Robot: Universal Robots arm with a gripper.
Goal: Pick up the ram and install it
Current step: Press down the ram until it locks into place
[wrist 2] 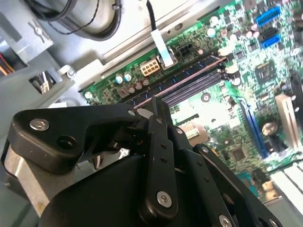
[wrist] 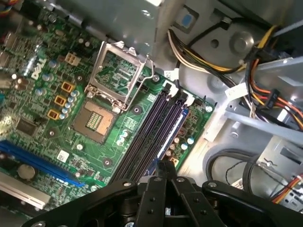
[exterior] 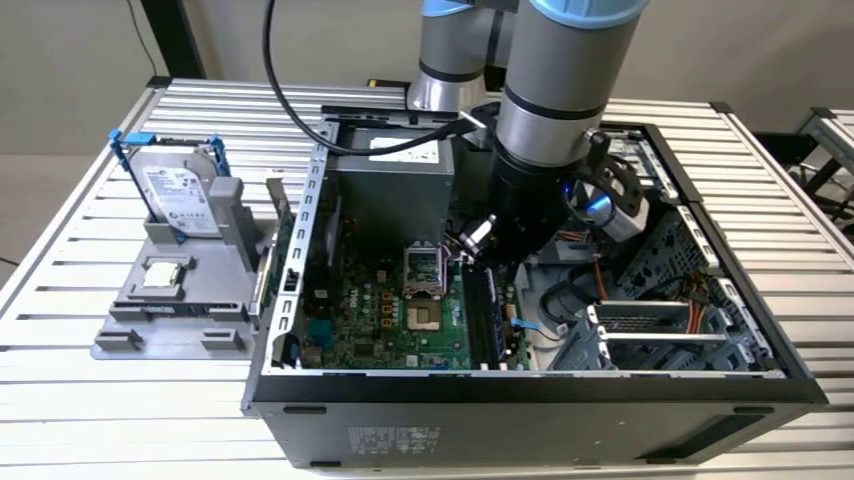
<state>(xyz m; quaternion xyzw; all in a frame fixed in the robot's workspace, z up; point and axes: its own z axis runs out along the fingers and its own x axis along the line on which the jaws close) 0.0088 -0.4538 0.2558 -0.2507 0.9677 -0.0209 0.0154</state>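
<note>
The fingers [wrist: 163, 176] are pressed together with nothing between them. The gripper [exterior: 477, 248] hangs inside the case [exterior: 534, 385] above the memory slots [wrist: 151, 130], arm [exterior: 561, 90] pointing straight down. The ram is in the memory slots.

Slatted aluminium table [exterior: 120, 420], second table [exterior: 834, 130] at exterior view's right, beige floor [exterior: 54, 80]
</note>
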